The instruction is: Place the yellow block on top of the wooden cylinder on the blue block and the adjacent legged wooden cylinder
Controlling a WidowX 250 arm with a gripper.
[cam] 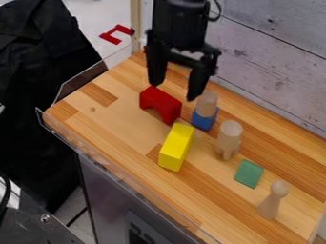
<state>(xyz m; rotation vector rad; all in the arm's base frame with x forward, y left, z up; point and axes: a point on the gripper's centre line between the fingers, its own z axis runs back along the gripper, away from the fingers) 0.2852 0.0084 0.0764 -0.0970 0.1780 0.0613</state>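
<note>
Wooden counter [115,131] | pincer [173,92] spread wide | red arch block [164,101] near its tips | blue block [204,120] beside arch

Bare bench [114,121] lies left of the red arch [160,104]; rightward, blocks and wooden figures crowd any low path.

Wood tbl [117,126] w/ red arch [160,104], yel blk [176,147], blu blk [204,121], grn blk [248,173], pegs [229,137].

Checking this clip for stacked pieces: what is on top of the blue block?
A wooden peg stands on the blue block; the part of the block's top under it is covered from view.
</note>
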